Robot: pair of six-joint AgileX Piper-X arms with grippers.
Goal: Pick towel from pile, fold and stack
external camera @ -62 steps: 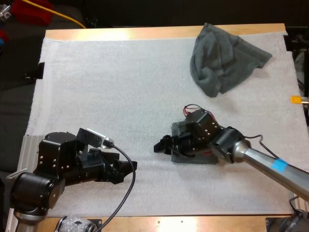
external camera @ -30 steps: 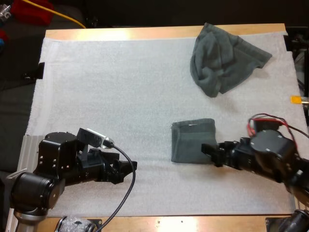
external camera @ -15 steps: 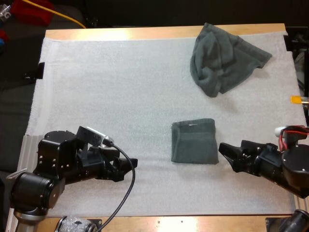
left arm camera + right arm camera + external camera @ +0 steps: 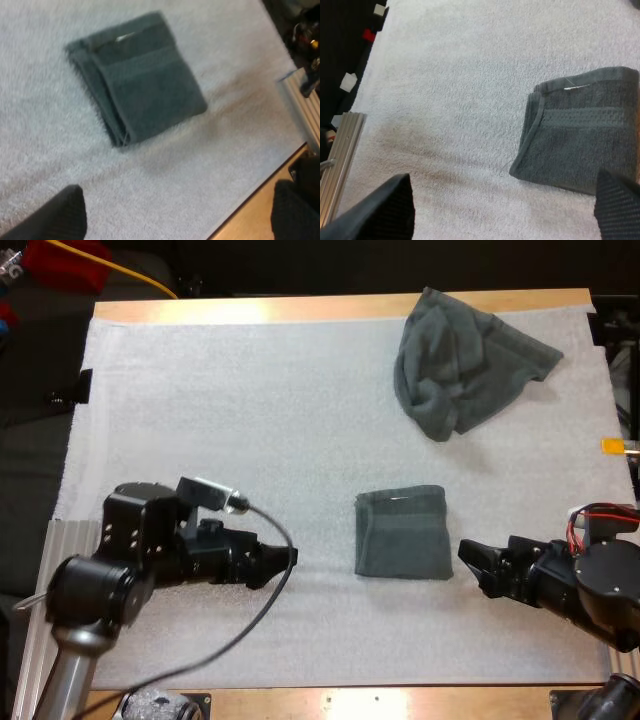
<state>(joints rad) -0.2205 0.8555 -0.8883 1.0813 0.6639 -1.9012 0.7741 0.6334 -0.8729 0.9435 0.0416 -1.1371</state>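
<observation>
Low in the high view, a little right of centre, the folded towel (image 4: 402, 532) lies flat on the white mat (image 4: 250, 410). It is a neat dark grey-green square with a small pale label near its far edge. At the upper right of that frame the crumpled towel (image 4: 465, 360) sits in a loose heap close to the mat's far edge, well apart from the folded one. My left gripper (image 4: 283, 562) is at the lower left, pointing toward the folded towel's left side with bare mat between us. My right gripper (image 4: 472, 566) is at the lower right, its tips high above the table, to the right of the towel and not touching it. Both claws are wide. From the left wrist camera my two black fingers (image 4: 55, 217) stand far apart with nothing between them but mat and a strip of the wooden table (image 4: 255, 220). The folded towel lies ahead of them on the mat, its layered fold edge showing along one side. From the right wrist camera my fingers (image 4: 382, 210) are likewise spread and clear of everything. One of them overlaps the towel's edge in view but is well above it, and the towel's stacked folds and label show plainly.
</observation>
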